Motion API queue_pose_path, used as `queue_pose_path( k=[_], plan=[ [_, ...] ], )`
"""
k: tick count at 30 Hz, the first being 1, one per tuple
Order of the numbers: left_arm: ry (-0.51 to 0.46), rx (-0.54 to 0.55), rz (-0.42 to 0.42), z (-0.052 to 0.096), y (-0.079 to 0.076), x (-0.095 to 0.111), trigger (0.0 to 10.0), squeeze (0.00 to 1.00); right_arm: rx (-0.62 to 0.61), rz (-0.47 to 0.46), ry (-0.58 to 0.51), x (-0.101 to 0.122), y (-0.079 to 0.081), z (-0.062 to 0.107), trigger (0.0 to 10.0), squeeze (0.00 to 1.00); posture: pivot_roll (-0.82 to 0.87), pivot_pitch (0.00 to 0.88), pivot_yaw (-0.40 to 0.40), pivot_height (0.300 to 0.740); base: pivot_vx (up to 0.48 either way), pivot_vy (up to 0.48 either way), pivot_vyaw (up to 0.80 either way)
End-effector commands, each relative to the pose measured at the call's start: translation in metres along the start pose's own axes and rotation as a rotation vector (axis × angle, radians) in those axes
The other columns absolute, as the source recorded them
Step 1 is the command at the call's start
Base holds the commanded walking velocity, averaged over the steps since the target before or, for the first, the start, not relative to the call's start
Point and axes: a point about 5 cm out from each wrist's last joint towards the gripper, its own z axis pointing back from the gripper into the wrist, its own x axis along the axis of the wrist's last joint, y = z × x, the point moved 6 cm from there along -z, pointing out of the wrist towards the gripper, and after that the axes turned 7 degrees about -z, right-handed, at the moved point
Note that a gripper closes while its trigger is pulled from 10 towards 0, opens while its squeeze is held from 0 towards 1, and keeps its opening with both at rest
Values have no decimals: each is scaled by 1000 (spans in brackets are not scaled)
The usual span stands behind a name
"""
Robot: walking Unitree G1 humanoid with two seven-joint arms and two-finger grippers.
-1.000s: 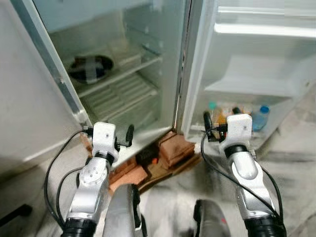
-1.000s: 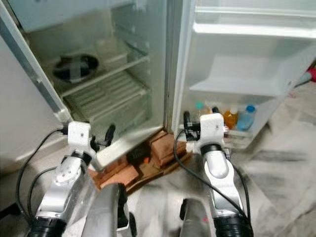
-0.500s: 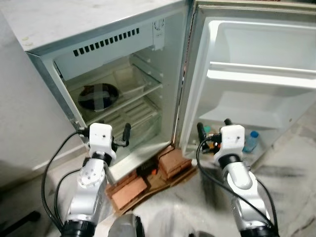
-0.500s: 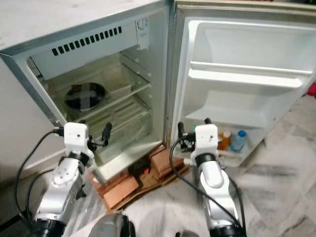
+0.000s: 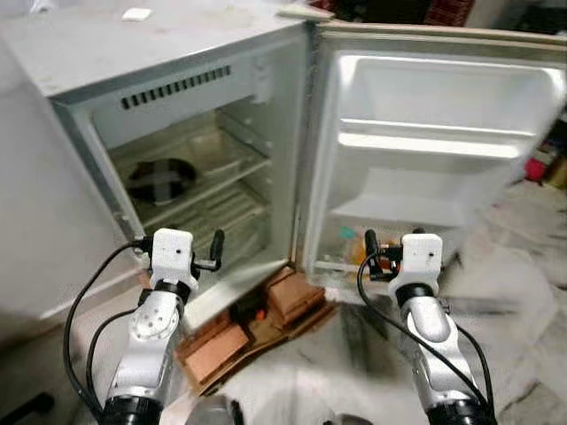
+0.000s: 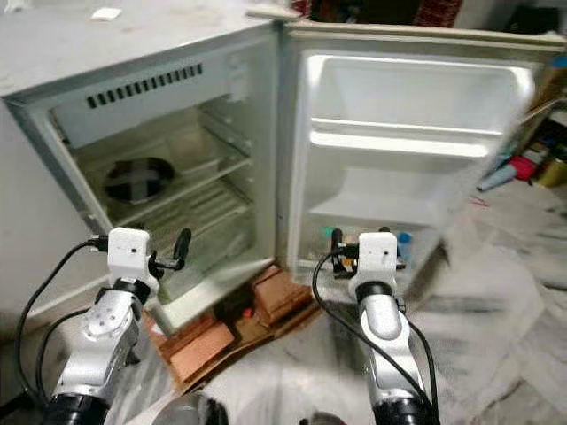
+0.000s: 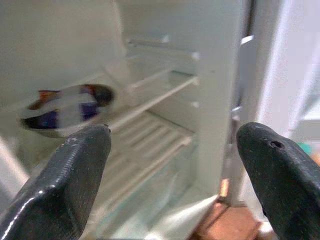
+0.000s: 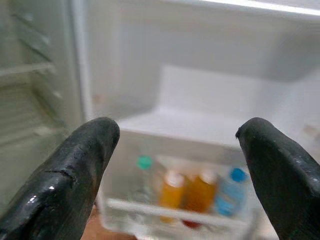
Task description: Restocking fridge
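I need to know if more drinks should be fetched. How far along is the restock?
Done: fridge door open, four bottles in its bottom rack, a bowl on the upper shelf. In hand: nothing; left gripper and right gripper are open. Left: lower shelf and upper door racks look unfilled.

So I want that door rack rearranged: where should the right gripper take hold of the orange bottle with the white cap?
Probably by the neck just under the cap, coming from above and the open front: the orange bottle stands upright behind the door rack's rail, with bottles close on both sides. The right gripper faces it, jaws open.
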Motion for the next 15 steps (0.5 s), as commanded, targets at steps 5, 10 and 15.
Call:
queue_pose_path(
  k=[5,10,15],
  plan=[
    [-15,-24,15,-11,-17,6,10000,0,-12,-40,30,-3,-6,-9,10000,0,13,0,2,740,0,-480,0],
    [-19,-48,17,-11,-21,6,10000,0,60,-63,-15,8,5,-9,10000,0,1,0,11,740,0,-480,0],
    [2,-36,4,-13,-16,1,10000,0,84,-37,-39,13,12,-8,10000,0,-3,0,9,740,0,-474,274]
  ],
)
